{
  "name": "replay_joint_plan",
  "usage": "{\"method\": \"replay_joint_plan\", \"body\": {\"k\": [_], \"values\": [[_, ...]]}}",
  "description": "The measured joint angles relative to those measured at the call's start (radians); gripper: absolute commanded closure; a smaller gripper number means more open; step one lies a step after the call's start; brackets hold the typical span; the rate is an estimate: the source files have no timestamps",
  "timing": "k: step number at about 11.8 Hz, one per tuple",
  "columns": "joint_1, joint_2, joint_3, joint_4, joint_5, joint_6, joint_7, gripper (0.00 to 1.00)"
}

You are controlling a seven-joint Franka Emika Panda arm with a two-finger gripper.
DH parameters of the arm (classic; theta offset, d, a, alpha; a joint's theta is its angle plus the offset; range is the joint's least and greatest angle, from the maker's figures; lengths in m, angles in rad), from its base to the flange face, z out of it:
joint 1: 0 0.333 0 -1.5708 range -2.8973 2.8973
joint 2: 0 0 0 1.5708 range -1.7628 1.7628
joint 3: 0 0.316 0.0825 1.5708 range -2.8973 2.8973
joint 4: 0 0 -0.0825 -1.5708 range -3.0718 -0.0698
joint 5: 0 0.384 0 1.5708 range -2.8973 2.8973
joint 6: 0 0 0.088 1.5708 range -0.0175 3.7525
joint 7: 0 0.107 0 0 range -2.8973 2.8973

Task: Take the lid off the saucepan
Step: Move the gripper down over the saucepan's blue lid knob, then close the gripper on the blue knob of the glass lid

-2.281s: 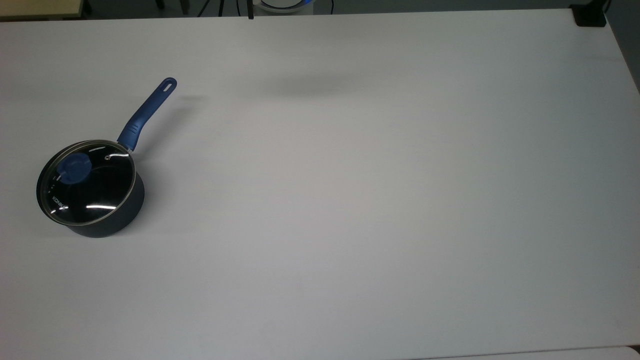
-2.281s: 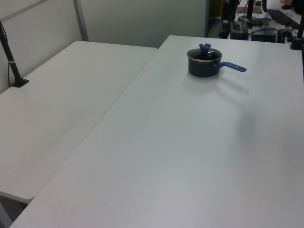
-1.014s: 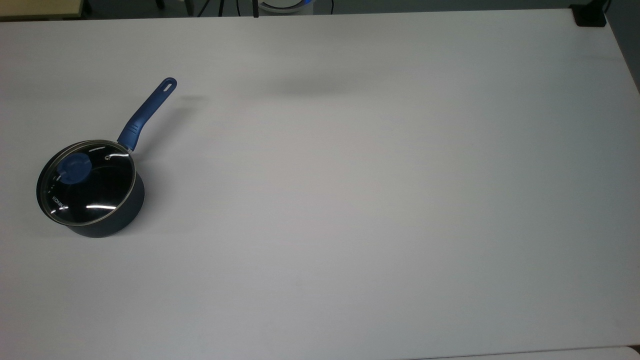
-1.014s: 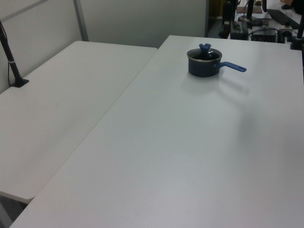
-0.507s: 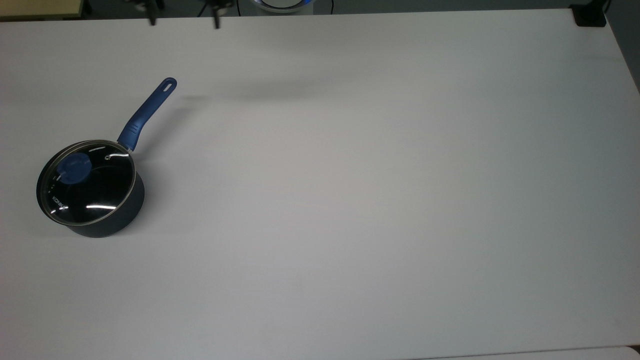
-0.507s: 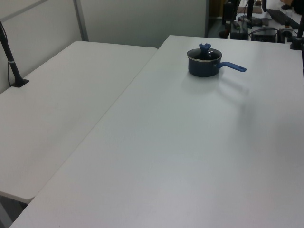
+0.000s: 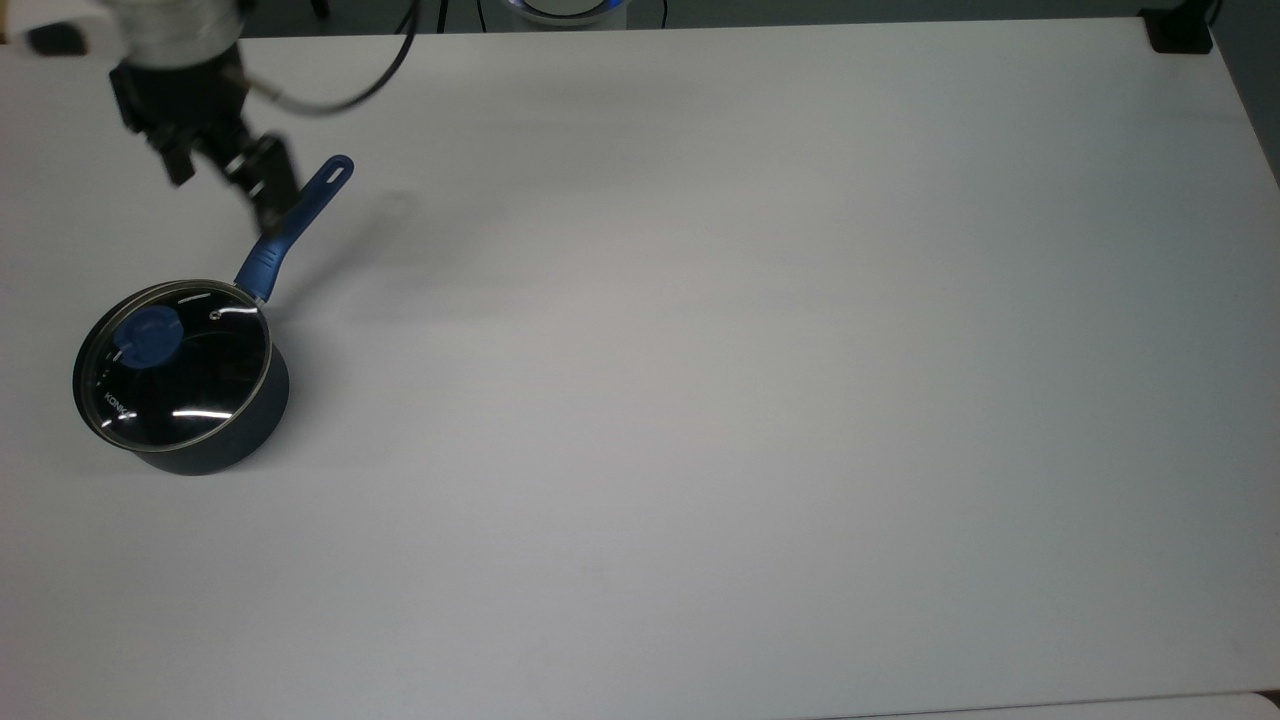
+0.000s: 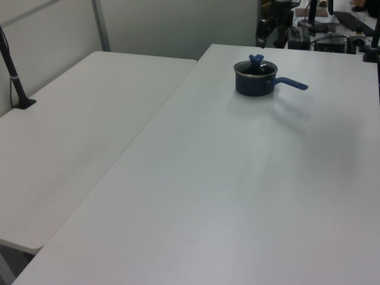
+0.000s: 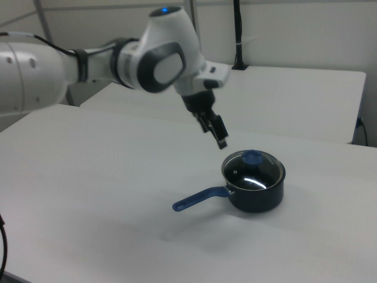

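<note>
Lid: the lid [image 7: 176, 363] is a round glass disc with a blue knob [image 7: 149, 335]. It sits flat on top of the saucepan [image 7: 215, 440], not taken off yet.

Saucepan: a small dark pot near the table's [image 7: 760, 380] edge on the top view's left, about halfway down that side. Its long blue handle [image 7: 296, 223] points up and to the top view's right, toward the far edge.

Gripper: the gripper [image 7: 222, 190] hangs in the air above the handle, away from the knob. Its two fingers stand wide apart with nothing between them. It holds nothing.

Which way to go: in the top view the knob lies below the gripper and a bit to the top view's left. In the right view the knob [image 9: 253, 157] is down and to the right view's right of the gripper [image 9: 217, 134]. I think the gripper must slide along the handle's line to above the pot, then come down on the knob.

Hard to see: in the left view the pot [image 8: 254, 84] is far off and small, and the glass can barely be made out. The gripper is blurry in the top view.
</note>
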Motion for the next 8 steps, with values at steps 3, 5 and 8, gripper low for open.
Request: {"method": "replay_joint_plan", "body": {"k": [3, 5, 8], "values": [[-0.051, 0.097, 0.000, -0.001, 0.000, 0.201, 0.225, 0.01], [-0.068, 0.146, 0.000, 0.000, 0.000, 0.319, 0.304, 0.01], [-0.069, 0.205, 0.000, 0.000, 0.000, 0.428, 0.362, 0.03]]}}
